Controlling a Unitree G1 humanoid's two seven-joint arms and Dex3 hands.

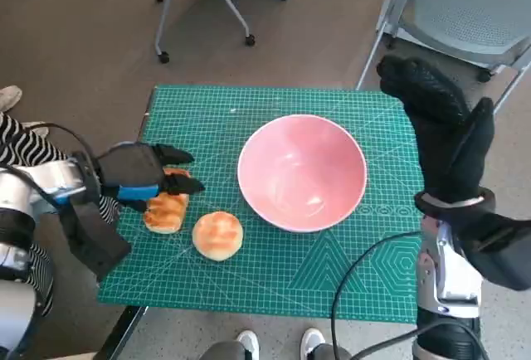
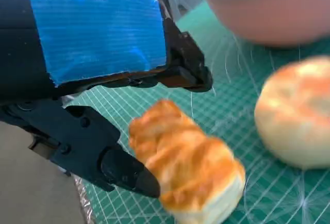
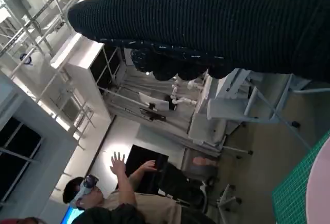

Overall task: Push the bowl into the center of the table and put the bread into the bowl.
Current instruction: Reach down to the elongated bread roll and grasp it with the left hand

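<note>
The pink bowl (image 1: 303, 173) (image 2: 268, 7) stands on the green cutting mat (image 1: 332, 269), a little right of its middle. An oblong golden bread (image 1: 166, 211) (image 2: 185, 162) lies near the mat's left edge, with a round bun (image 1: 217, 234) (image 2: 296, 115) beside it. My left hand (image 1: 141, 173) (image 2: 93, 33) is over the oblong bread, fingers above it and thumb at its left side, not closed on it. My right hand (image 1: 448, 136) (image 3: 221, 22) is raised at the table's right edge, gloved fingers extended, holding nothing.
A grey chair (image 1: 465, 12) stands beyond the table's far right corner, and a wheeled frame (image 1: 203, 3) at the far left. A person's striped sleeve (image 1: 17, 140) is at the left, shoes (image 1: 278, 343) at the near edge. A seated person (image 3: 103, 193) shows in the right wrist view.
</note>
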